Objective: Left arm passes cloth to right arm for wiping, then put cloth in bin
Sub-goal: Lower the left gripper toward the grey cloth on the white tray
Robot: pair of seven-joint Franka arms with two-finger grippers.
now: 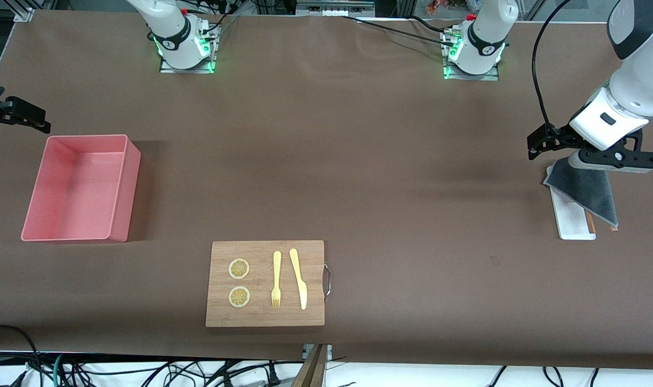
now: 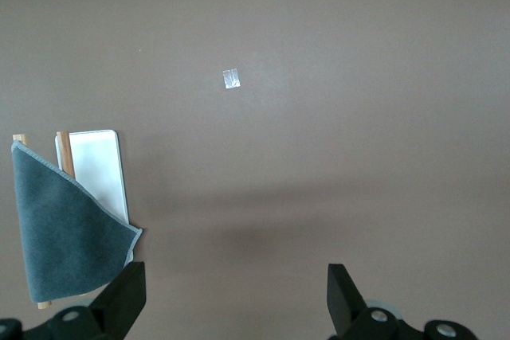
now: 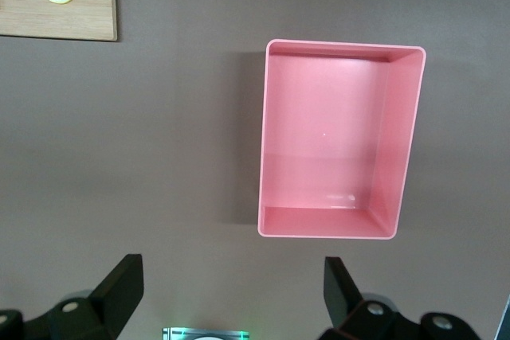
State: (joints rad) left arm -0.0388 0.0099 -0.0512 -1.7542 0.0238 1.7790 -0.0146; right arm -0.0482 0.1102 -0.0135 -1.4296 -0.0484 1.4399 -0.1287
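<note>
Cloth (image 1: 587, 191) drapes over the white tray (image 1: 571, 217) beside the empty, wide-open left gripper (image 2: 237, 296), which hangs over bare table. Right gripper (image 3: 233, 296) waits open above the table beside the bin (image 1: 79, 188).

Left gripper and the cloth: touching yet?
Apart. The left wrist view shows the left gripper open over bare table, with the cloth lying beside it on the white tray.

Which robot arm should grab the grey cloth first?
Probably the left. The left gripper hangs open right beside the cloth, which lies over the white tray. The right gripper, also open, waits by the bin at the right arm's end of the table.
</note>
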